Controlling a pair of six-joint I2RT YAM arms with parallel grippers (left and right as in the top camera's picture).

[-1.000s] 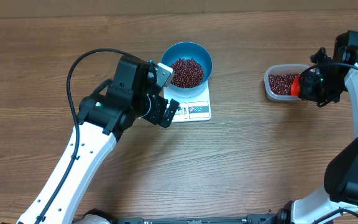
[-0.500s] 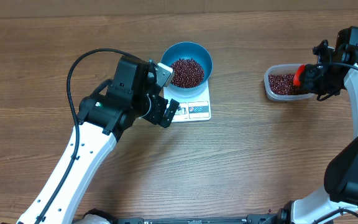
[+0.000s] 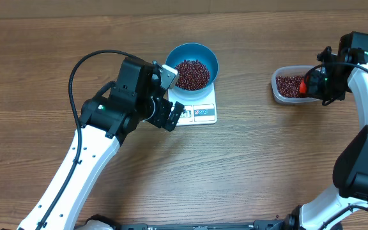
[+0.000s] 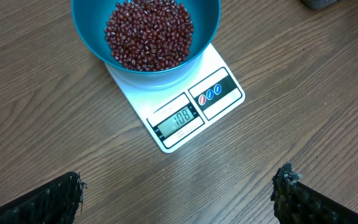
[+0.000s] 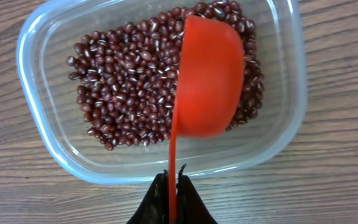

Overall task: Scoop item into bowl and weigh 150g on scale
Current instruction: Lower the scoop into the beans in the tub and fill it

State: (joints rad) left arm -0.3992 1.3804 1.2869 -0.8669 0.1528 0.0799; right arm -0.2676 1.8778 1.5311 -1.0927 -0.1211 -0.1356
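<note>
A: Shifted since the earlier frame: the right tool (image 5: 173, 198), carried a little along the right end of the clear tub (image 5: 36, 37).
B: How is it set?
A: Clamped on the handle of the red scoop (image 5: 210, 81), whose cup is seen above the beans (image 5: 123, 81) in the tub.
B: And the left tool (image 4: 176, 202)?
A: Spread wide apart, nothing held, just beside the scale (image 4: 213, 65) on the table (image 3: 267, 160); the blue bowl (image 4: 86, 25) of beans is seated on the scale.

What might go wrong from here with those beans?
The red plastic scoop is held by its thin handle in the right jaws, tipped sideways over the clear plastic tub; small dark red beans may spill on the way.
The white scale under the round blue bowl shows 108 on its display, so a heaped scoop might overshoot.
</note>
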